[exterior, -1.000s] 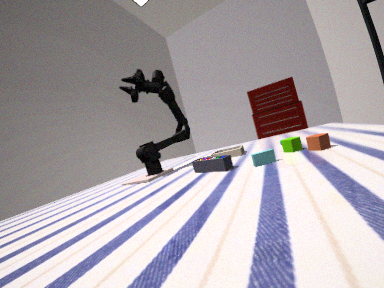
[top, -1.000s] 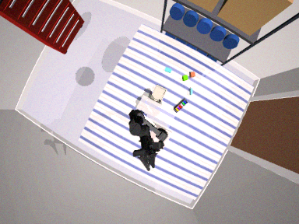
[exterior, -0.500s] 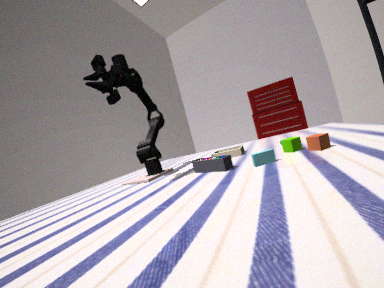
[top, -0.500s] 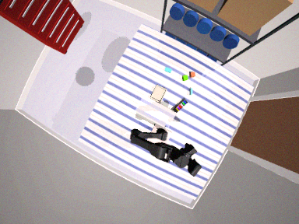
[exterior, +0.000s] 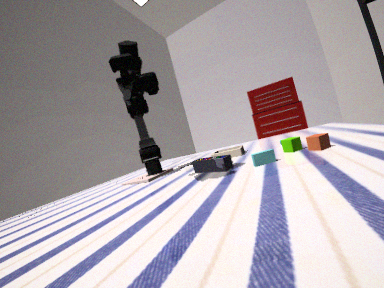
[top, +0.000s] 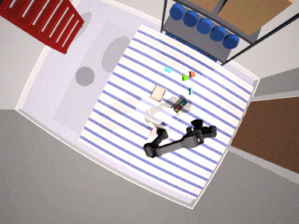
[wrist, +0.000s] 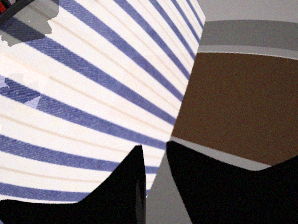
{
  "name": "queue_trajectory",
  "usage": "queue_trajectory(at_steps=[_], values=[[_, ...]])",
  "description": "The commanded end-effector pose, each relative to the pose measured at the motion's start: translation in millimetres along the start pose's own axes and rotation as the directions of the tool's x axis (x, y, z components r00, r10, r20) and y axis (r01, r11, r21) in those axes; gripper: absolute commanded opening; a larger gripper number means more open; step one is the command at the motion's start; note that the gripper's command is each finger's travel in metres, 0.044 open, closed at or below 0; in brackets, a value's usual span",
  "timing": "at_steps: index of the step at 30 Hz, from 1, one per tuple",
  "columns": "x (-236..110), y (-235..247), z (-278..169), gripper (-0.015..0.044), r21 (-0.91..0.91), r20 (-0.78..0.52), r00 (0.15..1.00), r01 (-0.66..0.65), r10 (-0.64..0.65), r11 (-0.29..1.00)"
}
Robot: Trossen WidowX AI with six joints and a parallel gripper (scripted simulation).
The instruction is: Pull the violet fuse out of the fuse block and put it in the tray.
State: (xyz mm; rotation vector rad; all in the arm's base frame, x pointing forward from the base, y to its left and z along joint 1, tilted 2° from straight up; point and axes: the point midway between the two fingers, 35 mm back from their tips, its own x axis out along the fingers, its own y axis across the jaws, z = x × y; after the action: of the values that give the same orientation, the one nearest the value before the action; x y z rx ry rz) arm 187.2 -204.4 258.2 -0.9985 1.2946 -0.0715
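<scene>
The dark fuse block sits on the striped table with a row of small coloured fuses standing in it. They are too small for me to pick out the violet one. The flat beige tray lies just beyond the block. My gripper is raised high over the table's right side, well away from the block. Its fingers stand nearly together with nothing between them. In the wrist view it points at the table edge and the brown floor.
A cyan block, a green cube and an orange cube lie behind the fuse block. A red cabinet and a shelf with blue cylinders stand off the table.
</scene>
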Motion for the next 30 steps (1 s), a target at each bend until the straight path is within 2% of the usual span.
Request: queue_trajectory(at_steps=[1,6,11,15,30], values=[[32,35,59,0.0073,-0.163,0.109,0.973,-0.182,0.201,0.970],[52,90,117,0.0073,-0.364,0.142,0.892,-0.356,0.430,0.860],[57,157,161,0.0073,-0.548,0.081,0.774,-0.492,0.628,0.676],[63,164,173,0.0073,-0.577,0.060,0.750,-0.513,0.659,0.636],[68,169,174,0.0073,-0.577,0.060,0.750,-0.513,0.659,0.636]])
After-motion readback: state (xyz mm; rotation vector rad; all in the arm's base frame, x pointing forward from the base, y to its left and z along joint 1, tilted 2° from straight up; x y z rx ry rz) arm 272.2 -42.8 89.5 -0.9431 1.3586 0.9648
